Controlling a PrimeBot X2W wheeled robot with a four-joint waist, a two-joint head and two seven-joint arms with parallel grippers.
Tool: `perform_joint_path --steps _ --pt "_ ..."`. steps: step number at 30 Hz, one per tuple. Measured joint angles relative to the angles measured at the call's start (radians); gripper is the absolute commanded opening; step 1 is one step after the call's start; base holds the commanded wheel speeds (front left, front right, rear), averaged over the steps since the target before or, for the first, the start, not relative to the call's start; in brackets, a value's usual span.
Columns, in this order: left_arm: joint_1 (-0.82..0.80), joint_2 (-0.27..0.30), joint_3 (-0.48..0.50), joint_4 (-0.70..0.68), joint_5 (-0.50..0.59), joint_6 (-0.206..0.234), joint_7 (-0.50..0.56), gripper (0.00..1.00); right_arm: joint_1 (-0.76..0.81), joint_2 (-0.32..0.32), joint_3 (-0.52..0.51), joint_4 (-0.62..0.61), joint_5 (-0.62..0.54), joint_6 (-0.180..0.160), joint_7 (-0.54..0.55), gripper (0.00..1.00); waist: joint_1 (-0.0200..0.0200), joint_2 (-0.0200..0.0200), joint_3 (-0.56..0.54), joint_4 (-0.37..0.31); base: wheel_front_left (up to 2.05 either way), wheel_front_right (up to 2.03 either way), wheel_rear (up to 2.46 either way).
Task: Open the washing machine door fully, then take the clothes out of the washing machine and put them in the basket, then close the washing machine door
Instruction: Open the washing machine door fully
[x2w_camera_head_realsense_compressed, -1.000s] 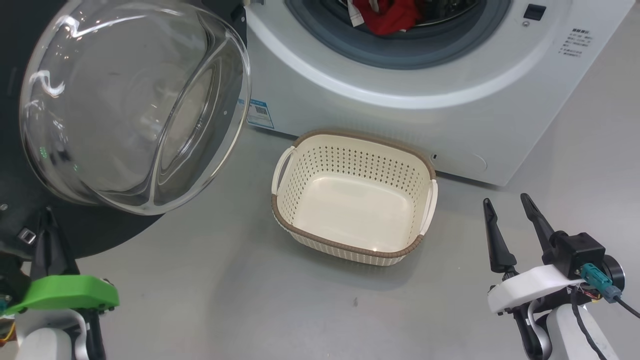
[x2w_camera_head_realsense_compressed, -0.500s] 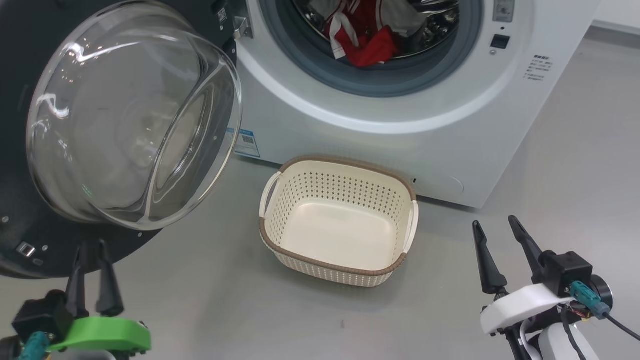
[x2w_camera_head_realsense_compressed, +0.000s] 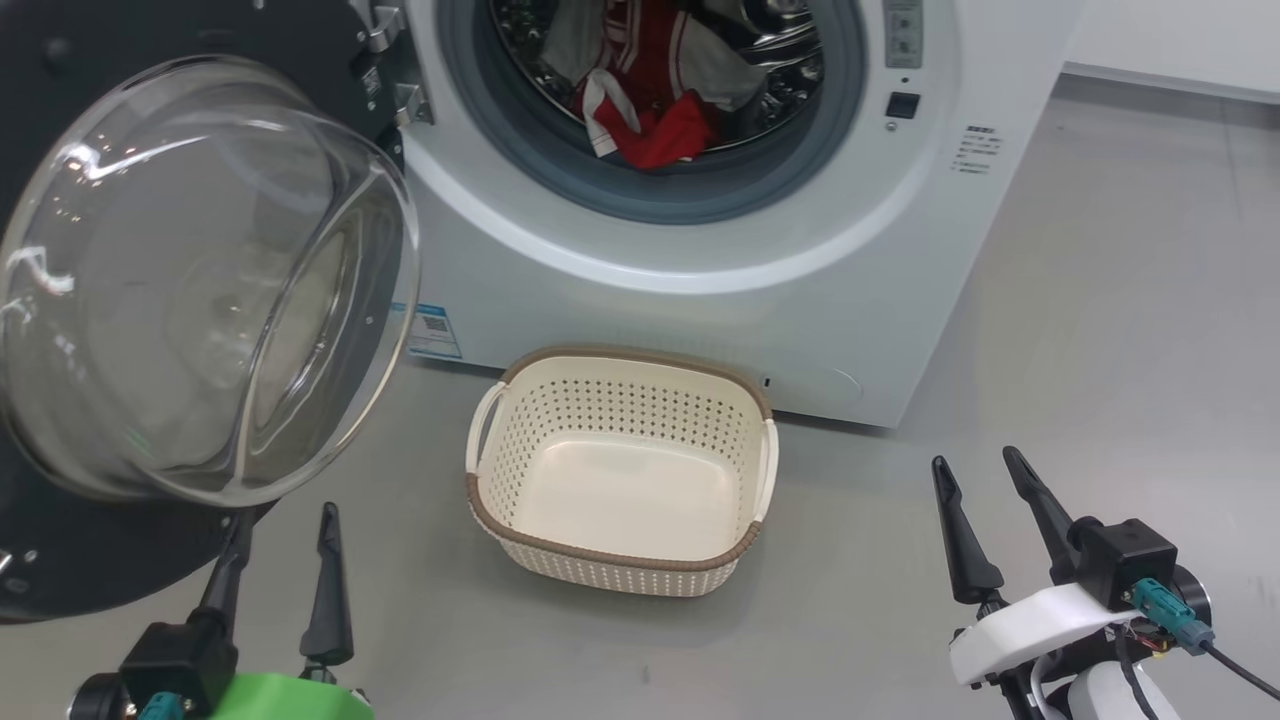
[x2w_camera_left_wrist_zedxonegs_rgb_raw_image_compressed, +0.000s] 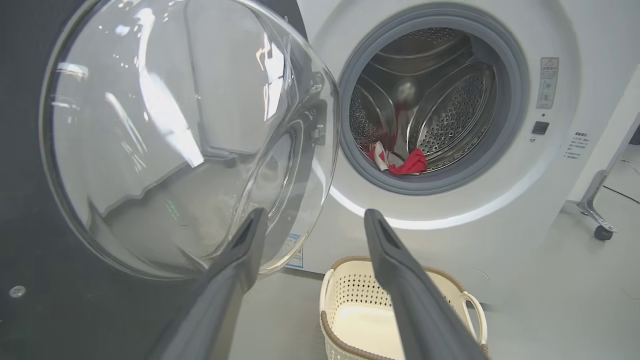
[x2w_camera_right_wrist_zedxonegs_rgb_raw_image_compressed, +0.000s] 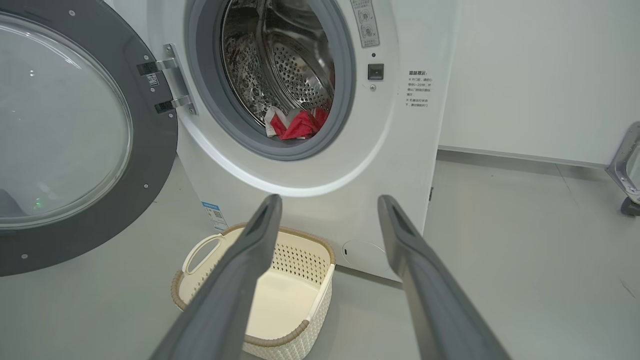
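Clothes (x2w_camera_head_realsense_compressed: 648, 110) lay in a red-and-white heap at the low front of the steel drum (x2w_camera_left_wrist_zedxonegs_rgb_raw_image_compressed: 440, 95), just behind the grey gasket (x2w_camera_head_realsense_compressed: 640, 205) of the washing machine (x2w_camera_head_realsense_compressed: 700, 300), at about twelve o'clock in the head view. Directly below them, toward six o'clock from the drum mouth, the basket (x2w_camera_head_realsense_compressed: 640, 357) stood empty on the floor (x2w_camera_head_realsense_compressed: 1100, 350), just in front of the machine. The door (x2w_camera_head_realsense_compressed: 190, 280) hung swung wide at nine to ten o'clock from the basket, its glass bowl bulging toward the camera, so the opening step looked done and the unloading step looked to be the one in hand. The left gripper (x2w_camera_head_realsense_compressed: 285, 518) sat at eight to nine o'clock from the basket with its two dark fingers spread and nothing between them, close under the door's lower edge; whether a finger touched that edge could not be told. The right gripper (x2w_camera_head_realsense_compressed: 976, 462) sat at four o'clock from the basket, likewise spread wide and empty, with open floor between it and the drum mouth. That made the right arm seem the cleaner choice: it would do well to go in over the gasket lip with fingers kept apart, sink them into the thick of the heap rather than a loose stripe, close firmly, and lift clear of the rubber before swinging down to six o'clock, since limp fabric would likely trail and snag.
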Motion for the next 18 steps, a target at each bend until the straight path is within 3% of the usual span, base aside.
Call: perform_joint_path --steps 18 --pt "0.023 0.000 -0.032 -0.062 0.011 0.004 0.046 1.00 0.022 0.000 0.018 -0.018 0.011 -0.005 0.000 1.00 0.0000 0.0000 -0.011 -0.161 0.00 0.00 0.00"
